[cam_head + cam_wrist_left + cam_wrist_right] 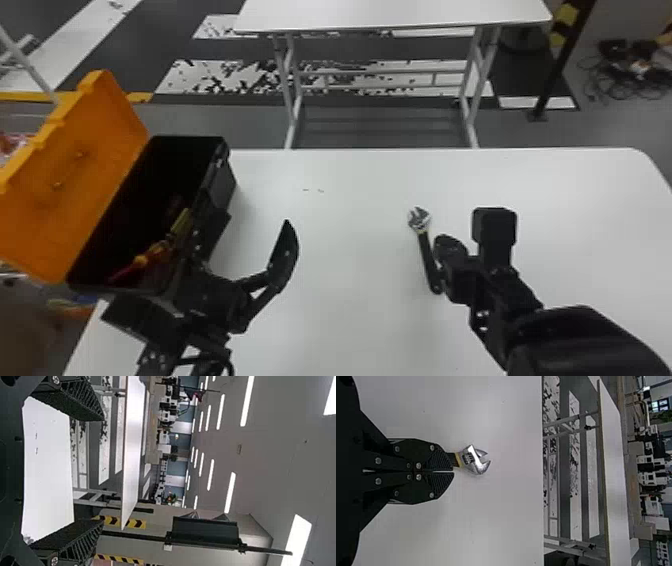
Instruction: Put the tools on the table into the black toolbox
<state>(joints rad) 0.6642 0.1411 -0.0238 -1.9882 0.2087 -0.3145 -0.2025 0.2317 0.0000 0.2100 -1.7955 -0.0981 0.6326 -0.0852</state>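
- In the head view, an adjustable wrench (425, 250) flat on the white table (345, 200), metal head pointing toward the far edge, dark handle just beside the right gripper (446, 242).
- Also from the head, at the table's left side, the black toolbox (220, 150) with its orange lid (75, 175) swung open to the left.
- Inside the toolbox, toward its near end, a red-and-yellow tool (145, 260) and a yellow-green piece (180, 222), both only partly visible.
- Near the toolbox's right side, the left gripper (256, 220), spread wide with nothing between its fingers.
- In the left wrist view, same released state for the left gripper (102, 470): fingers well apart, empty, with bare white tabletop behind the gap, and a second white table (132, 451) farther off.
- In the right wrist view, the right gripper (453, 471) closed on itself, fingertips together save for a thin slit, without a grasp on the wrench.
- Partly hidden behind one of those fingers, the wrench's handle; past the tips, its yellow band and shiny open-mouthed head, against the white tabletop.
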